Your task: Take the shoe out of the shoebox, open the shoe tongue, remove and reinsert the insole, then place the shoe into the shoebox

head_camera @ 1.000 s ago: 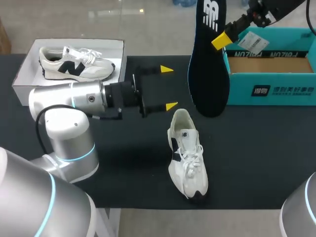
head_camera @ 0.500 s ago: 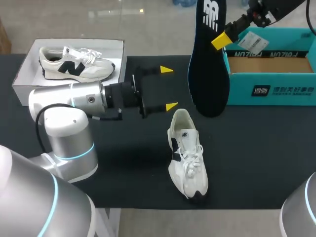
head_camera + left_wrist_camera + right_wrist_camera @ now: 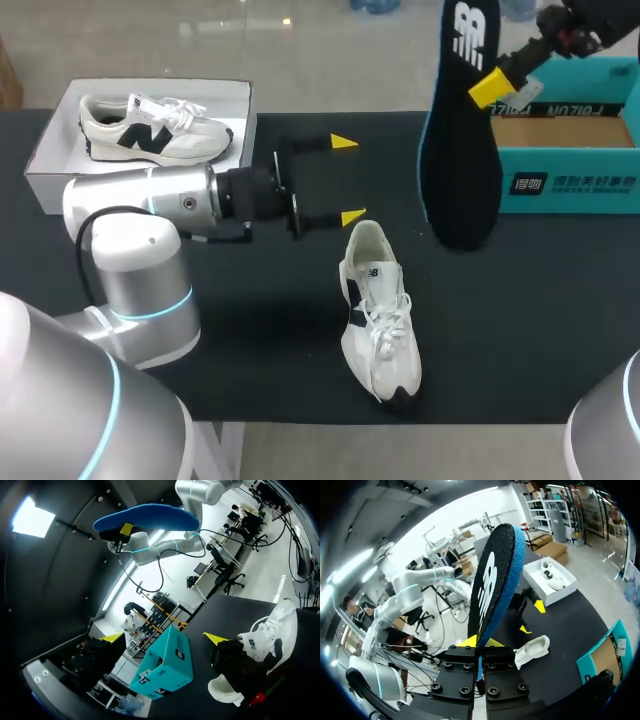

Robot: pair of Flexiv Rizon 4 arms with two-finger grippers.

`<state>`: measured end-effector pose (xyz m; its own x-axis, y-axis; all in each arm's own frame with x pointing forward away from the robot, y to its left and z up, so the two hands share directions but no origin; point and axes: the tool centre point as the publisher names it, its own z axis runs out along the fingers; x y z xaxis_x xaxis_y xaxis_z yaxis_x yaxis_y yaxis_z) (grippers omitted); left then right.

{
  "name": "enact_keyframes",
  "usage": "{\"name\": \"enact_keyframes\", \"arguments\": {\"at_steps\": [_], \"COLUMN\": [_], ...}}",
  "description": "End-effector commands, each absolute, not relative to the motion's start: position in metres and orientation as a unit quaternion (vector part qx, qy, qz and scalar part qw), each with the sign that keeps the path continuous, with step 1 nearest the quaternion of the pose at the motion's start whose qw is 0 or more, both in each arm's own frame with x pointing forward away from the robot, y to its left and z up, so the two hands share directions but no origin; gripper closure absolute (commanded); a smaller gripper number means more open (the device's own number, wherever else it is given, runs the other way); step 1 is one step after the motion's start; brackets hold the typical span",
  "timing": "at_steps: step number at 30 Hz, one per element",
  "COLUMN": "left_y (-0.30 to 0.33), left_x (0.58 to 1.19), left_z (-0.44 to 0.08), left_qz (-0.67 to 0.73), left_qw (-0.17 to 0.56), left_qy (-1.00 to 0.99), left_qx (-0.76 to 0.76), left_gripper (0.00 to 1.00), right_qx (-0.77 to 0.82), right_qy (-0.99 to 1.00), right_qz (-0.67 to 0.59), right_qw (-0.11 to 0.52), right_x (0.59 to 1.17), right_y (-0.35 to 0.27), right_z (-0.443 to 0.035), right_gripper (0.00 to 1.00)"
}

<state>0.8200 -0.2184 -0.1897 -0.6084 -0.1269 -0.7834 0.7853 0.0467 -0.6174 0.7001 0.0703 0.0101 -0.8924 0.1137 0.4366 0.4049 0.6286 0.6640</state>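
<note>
Black insole (image 3: pixel 460 170) in right claw (image 3: pixel 492 86).

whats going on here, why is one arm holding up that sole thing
The right gripper is shut on the dark insole, holding it up in the air beside the teal shoebox. The white shoe is out of the box, lying on the black table. The left gripper is open and holds nothing, just beside the shoe's heel end. A second shoe sits in a white box at the far left of the table.
</note>
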Motion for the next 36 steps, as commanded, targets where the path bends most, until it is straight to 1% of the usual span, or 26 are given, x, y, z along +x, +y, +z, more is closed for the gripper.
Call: {"name": "enact_keyframes", "arguments": {"at_steps": [1,9,15,17,22,29,36], "left_y": [-0.232,-0.237,-0.235,-0.233,-0.228,-0.223,-0.221], "left_x": [0.822,0.817,0.815,0.812,0.811,0.809,0.804], "left_z": [-0.192,-0.188,-0.188,-0.188,-0.185,-0.178,-0.172], "left_qz": [-0.648,-0.639,-0.613,-0.599,-0.581,-0.551,-0.511], "left_qw": [0.381,0.418,0.445,0.462,0.491,0.527,0.551], "left_qy": [0.598,0.559,0.554,0.548,0.529,0.506,0.484], "left_qx": [0.278,0.323,0.345,0.359,0.377,0.403,0.449], "left_gripper": [0.00,0.00,0.00,0.00,0.00,0.00,0.00], "right_qx": [-0.144,-0.152,-0.157,-0.162,-0.170,-0.189,-0.194], "right_qy": [-0.842,-0.815,-0.798,-0.787,-0.774,-0.769,-0.766], "right_qz": [-0.471,-0.470,-0.448,-0.435,-0.402,-0.360,-0.332], "right_qw": [0.221,0.302,0.372,0.407,0.460,0.494,0.516], "right_x": [0.695,0.706,0.717,0.723,0.738,0.761,0.775], "right_y": [0.045,0.049,0.058,0.061,0.062,0.060,0.071], "right_z": [-0.033,-0.062,-0.075,-0.081,-0.089,-0.103,-0.119], "right_gripper": [1.00,1.00,1.00,1.00,1.00,1.00,1.00]}}
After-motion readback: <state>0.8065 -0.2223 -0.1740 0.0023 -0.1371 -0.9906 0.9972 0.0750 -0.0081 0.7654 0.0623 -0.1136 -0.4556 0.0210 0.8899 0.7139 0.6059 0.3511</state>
